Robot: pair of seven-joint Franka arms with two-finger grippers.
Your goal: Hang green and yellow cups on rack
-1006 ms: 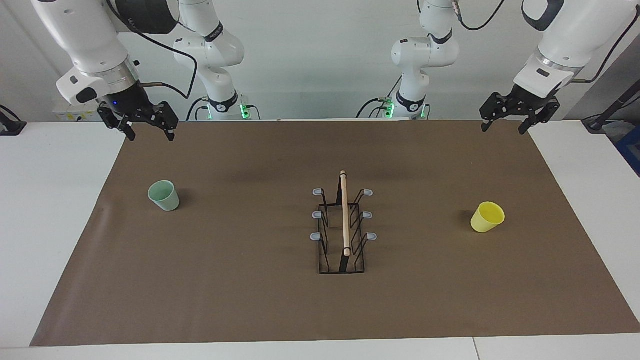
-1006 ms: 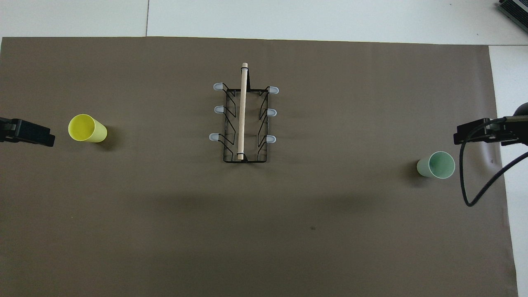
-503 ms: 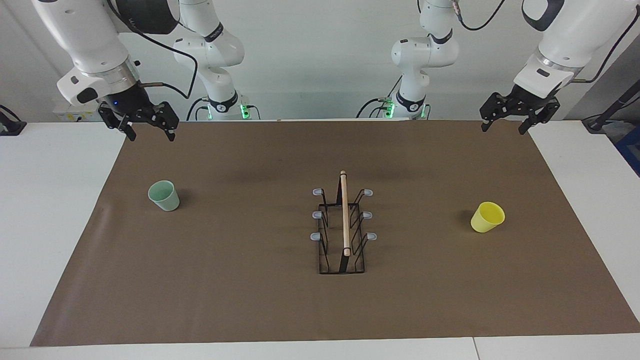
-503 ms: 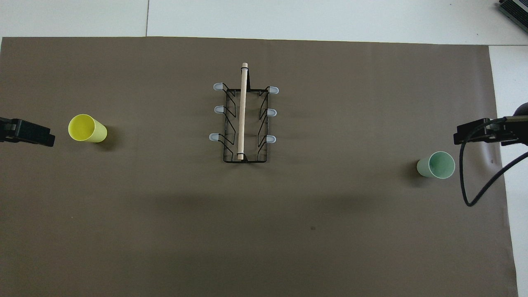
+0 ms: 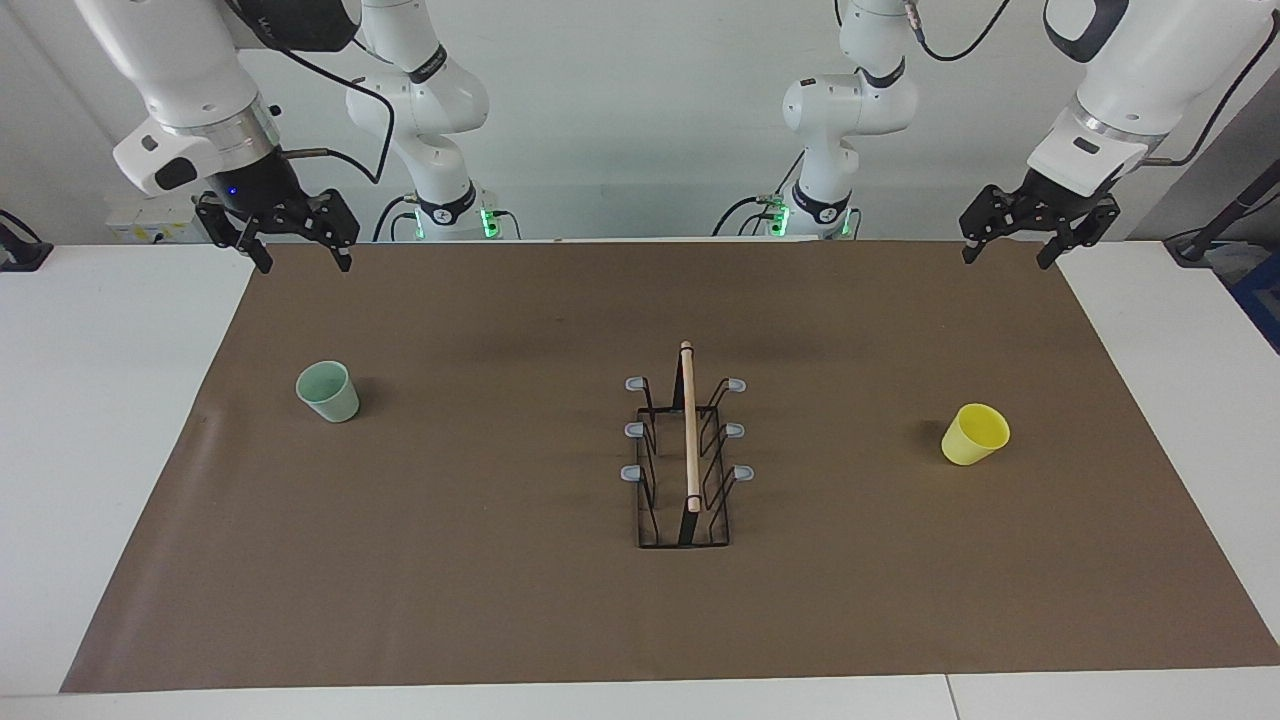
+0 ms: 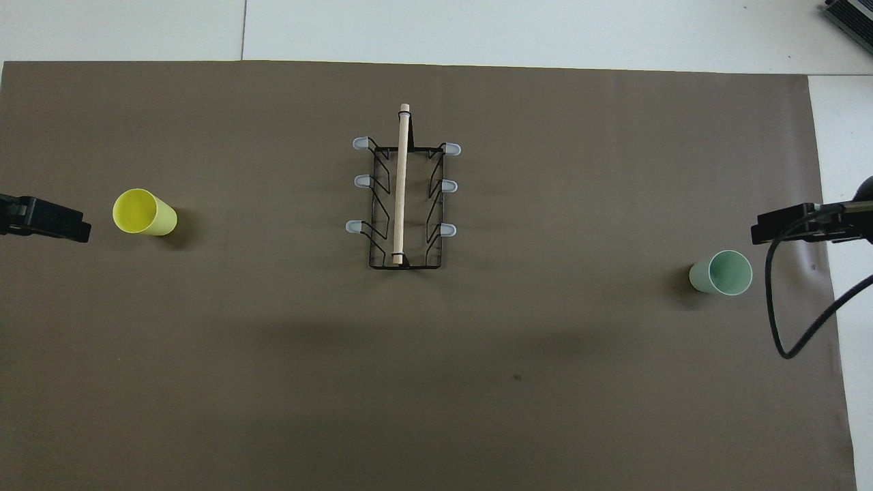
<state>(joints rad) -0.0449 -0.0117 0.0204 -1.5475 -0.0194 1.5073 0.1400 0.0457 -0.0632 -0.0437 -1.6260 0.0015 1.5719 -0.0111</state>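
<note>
The pale green cup [image 5: 328, 392] [image 6: 721, 273] stands upright on the brown mat toward the right arm's end. Toward the left arm's end stands the yellow cup [image 5: 974, 434] [image 6: 144, 213], also upright. Between them, mid-mat, is the black wire rack [image 5: 688, 460] [image 6: 402, 198] with its wooden dowel on top and all its grey-tipped prongs bare. My right gripper [image 5: 300, 262] [image 6: 784, 228] hangs open and empty over the mat's edge at its own end. My left gripper [image 5: 1005, 258] [image 6: 44, 219] is open and empty over the mat's edge at its end.
The brown mat [image 5: 500, 600] covers most of the white table [image 5: 100, 450]. A black cable [image 6: 791, 341] dangles from the right arm beside the green cup. Nothing else lies on the mat.
The right gripper has risen slightly and turned a little over its edge of the mat. The left arm, both cups and the rack have not moved.
</note>
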